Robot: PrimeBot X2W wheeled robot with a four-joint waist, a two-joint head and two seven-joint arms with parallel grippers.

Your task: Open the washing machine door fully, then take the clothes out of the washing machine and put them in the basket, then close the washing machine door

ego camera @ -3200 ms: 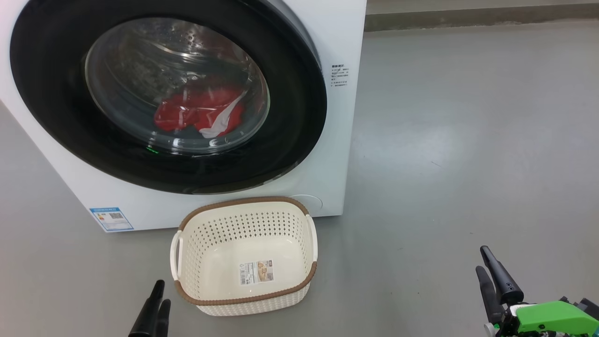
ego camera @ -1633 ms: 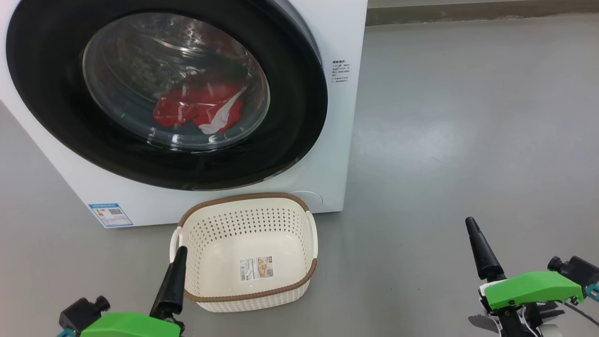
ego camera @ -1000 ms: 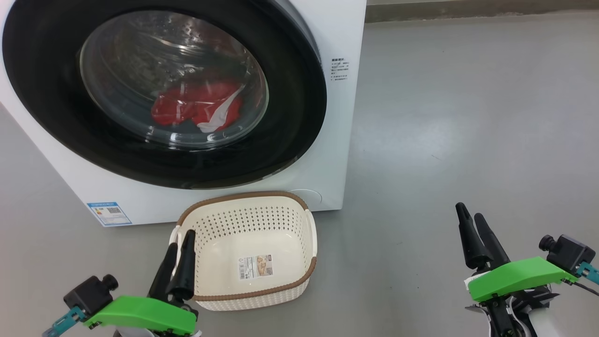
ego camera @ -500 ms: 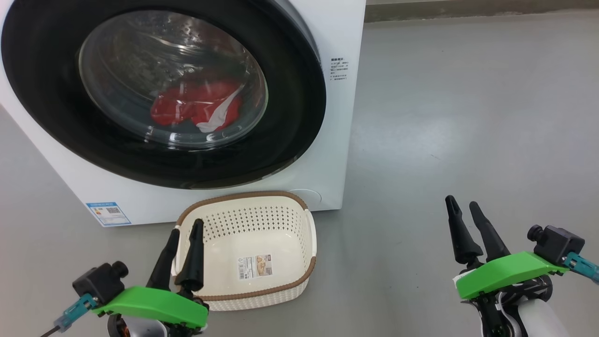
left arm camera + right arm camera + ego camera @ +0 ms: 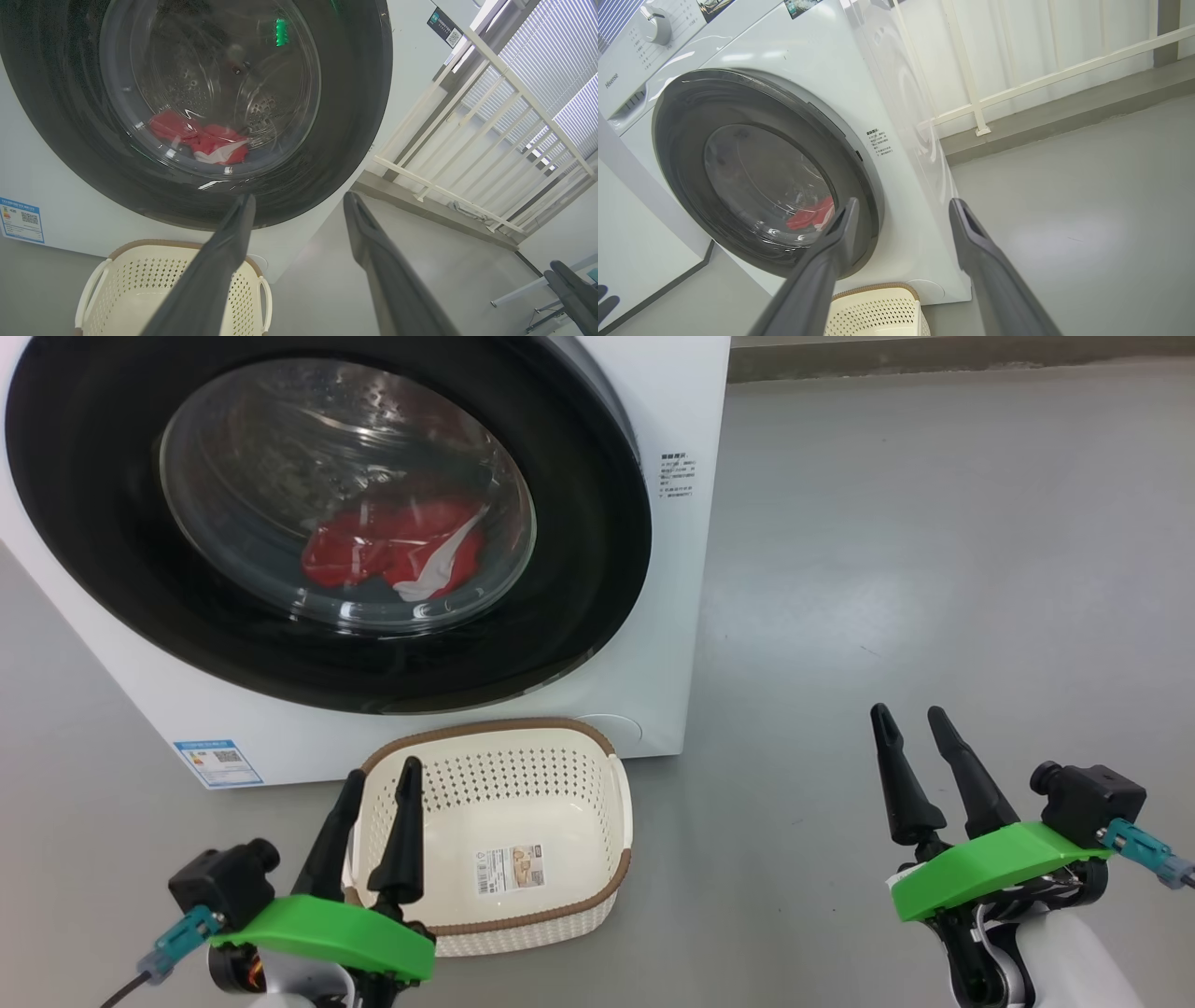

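The washing machine door (image 5: 280, 476) appears shut against the front of the washing machine (image 5: 667, 616), its wide glossy black rim ringing a bulging clear glass centre. Through the glass the clothes (image 5: 373, 555) lie in a red heap with a white strip, low in the perforated steel drum. The machine is a white box at the far left of the scene, standing on a grey floor (image 5: 934, 523). It has a blue label (image 5: 217, 763) at its lower left corner and a small printed notice (image 5: 677, 476) to the right of the door.

The basket (image 5: 504, 784) sits upright on the floor just in front of the machine, below the door's lower right part. It is cream and perforated with a brown rim, and holds nothing but a paper label (image 5: 511, 870) on its floor.

The left gripper (image 5: 383, 770) is at the near left, its dark fingers pointing towards the machine, and in the head view they cross the basket's left end. Whether they touch the basket I cannot tell. Its jaws stand wide apart with nothing between them.

The right gripper (image 5: 906, 711) is at the near right, over bare floor and well apart from the basket and the machine. Its jaws are also spread wide and hold nothing. Each wrist carries a bright green cover (image 5: 327, 933).

Beyond the machine, on the far right, a white railing (image 5: 467, 140) stands before window blinds.
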